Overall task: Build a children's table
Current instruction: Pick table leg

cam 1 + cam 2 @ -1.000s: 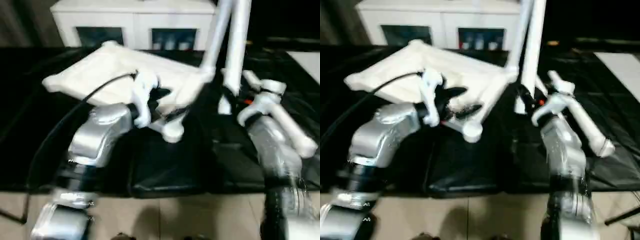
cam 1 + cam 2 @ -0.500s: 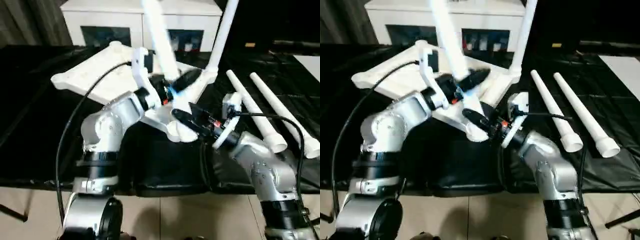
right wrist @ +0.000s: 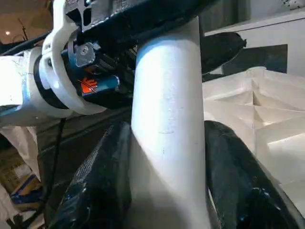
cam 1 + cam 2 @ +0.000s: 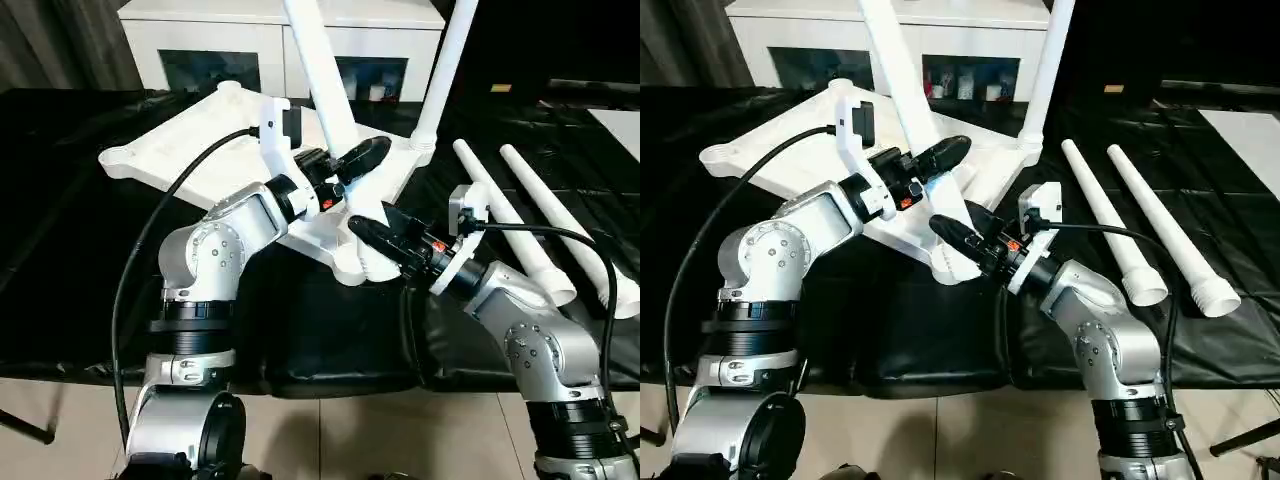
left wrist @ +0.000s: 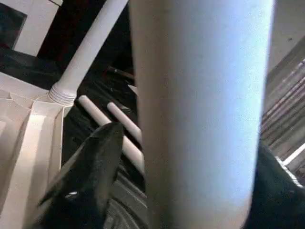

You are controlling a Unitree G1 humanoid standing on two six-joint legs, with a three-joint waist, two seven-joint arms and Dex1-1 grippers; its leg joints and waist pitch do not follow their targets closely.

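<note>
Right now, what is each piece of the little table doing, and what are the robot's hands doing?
Tabletop: upside down, lying flat on the black cover.
Far leg: standing in its corner socket.
Near leg: upright but leaning, with both grippers around it.
Two spare legs: lying side by side on the black cover.
Left gripper: fingers on either side of the near leg.
Right gripper: fingers closed on the near leg, low down.

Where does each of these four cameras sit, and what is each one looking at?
Left and right eye views: on the head, looking down over both silver forearms at the tabletop and two spare legs.
Left wrist view: on the left wrist, along the left gripper clasping a leg.
Right wrist view: on the right wrist, the right gripper around that leg.
All views share this leg.
</note>
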